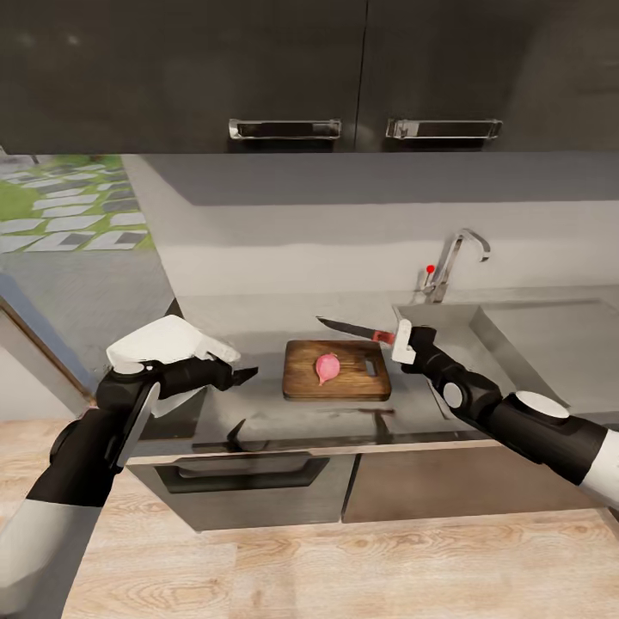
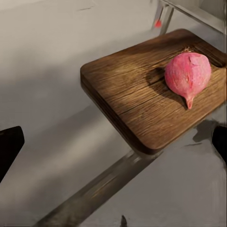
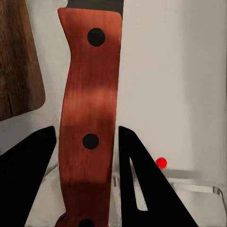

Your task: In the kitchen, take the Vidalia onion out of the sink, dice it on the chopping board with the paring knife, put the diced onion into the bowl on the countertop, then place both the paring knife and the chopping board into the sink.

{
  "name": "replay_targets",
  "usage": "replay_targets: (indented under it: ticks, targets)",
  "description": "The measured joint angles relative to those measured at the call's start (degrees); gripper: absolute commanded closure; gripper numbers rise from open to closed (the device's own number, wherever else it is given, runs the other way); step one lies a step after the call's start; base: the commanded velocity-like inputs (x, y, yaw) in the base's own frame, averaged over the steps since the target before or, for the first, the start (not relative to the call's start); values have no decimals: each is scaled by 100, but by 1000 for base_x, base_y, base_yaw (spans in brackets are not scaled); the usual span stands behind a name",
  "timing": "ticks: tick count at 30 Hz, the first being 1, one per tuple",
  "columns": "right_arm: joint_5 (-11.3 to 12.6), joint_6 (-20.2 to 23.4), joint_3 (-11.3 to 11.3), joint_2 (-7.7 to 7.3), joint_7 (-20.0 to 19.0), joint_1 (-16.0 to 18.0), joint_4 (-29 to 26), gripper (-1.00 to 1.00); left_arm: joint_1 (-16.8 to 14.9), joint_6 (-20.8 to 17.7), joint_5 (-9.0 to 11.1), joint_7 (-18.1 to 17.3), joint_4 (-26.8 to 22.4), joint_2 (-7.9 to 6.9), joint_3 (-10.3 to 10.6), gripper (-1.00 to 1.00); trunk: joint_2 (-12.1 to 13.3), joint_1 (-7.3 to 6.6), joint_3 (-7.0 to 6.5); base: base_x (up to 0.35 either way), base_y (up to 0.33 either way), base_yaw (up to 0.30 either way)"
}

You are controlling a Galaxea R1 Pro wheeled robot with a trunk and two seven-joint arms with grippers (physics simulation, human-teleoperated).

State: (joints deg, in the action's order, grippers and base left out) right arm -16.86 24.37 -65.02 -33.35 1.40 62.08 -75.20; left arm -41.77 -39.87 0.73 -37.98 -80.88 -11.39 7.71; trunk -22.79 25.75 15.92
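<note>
The pink Vidalia onion [image 1: 327, 367] [image 2: 188, 73] lies whole on the brown wooden chopping board [image 1: 344, 385] [image 2: 127, 90], which rests on the grey countertop [image 1: 249, 322]. My right gripper [image 1: 402, 337] [image 3: 87, 142] is shut on the paring knife's reddish handle [image 3: 90, 94]. It holds the knife [image 1: 352, 327] level just above the board's far right corner, with the dark blade pointing left. My left gripper [image 1: 243, 391] [image 2: 113, 146] hovers open left of the board. A white bowl [image 1: 172, 337] sits behind my left wrist, partly covered by the arm. The sink [image 1: 559, 344] lies to the right.
The chrome tap [image 1: 456, 254] with its red dot [image 1: 430, 269] [image 3: 161, 162] stands behind the sink's left corner. Dark wall cabinets [image 1: 284, 69] hang overhead. A window at the left opens onto a paved garden. Dark drawer fronts [image 1: 249, 481] run below the counter's front edge.
</note>
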Motion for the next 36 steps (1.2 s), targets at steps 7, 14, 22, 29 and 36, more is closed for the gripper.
replay_targets:
  ticks: [7, 14, 22, 29, 36]
  targets:
    - [-345, -62, -775, 5, 511, -1, 443, 100, 0, 27, -1, 0, 202, -2, 367, -100, 0, 0, 0, 0, 0, 0]
    - [-386, -41, -840, 42, 588, -1, 478, 100, 1, 31, 0, -12, 220, 9, 463, -100, -1, 0, 0, 0, 0, 0]
    - [-400, -10, -91, 197, 575, 0, 557, 100, 0, 78, 1, -25, 143, 42, 800, -100, 0, 0, 0, 0, 0, 0]
    - [-406, 7, -27, 359, 582, 0, 834, 100, 0, 144, 0, -10, -108, 62, 1475, -100, -1, 0, 0, 0, 0, 0]
    - [-455, 9, -176, 377, 591, 0, 861, 100, 0, 136, 0, 1, -138, 45, 1485, -100, -1, 0, 0, 0, 0, 0]
